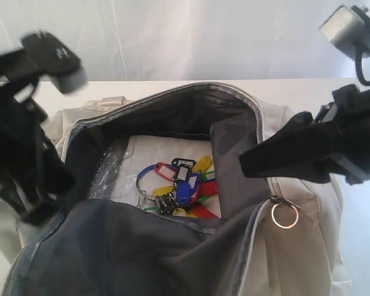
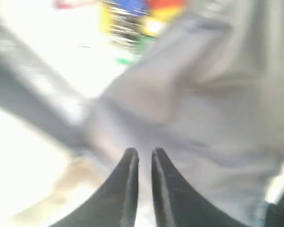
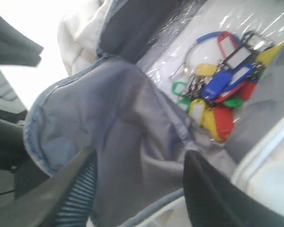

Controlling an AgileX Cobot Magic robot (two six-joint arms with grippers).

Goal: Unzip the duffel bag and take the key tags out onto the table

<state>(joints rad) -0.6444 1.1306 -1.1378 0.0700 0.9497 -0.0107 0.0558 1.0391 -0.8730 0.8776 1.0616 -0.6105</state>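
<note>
Nearest, the duffel bag (image 1: pixel 172 246) lies unzipped, its dark lining folded outward. Inside, on a clear-wrapped white base, sit the key tags (image 1: pixel 182 185). Left fingers (image 2: pixel 144 165) stand narrow, nearly touching, above grey lining; right fingers (image 3: pixel 142 189) gape wide over the opening, holding nothing. Beyond lies the white bench (image 1: pixel 296 89).

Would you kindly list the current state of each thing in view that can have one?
duffel bag: unzipped, its top flap folded back and the dark lining showing.
key tags: bunched on their rings, lying inside the bag on its floor, not yet on the table.
ring pull: hanging free at the bag's outer side.
left end effector: nearly shut, above the bag's fabric.
right end effector: open, above the bag's opening, holding nothing.
</note>
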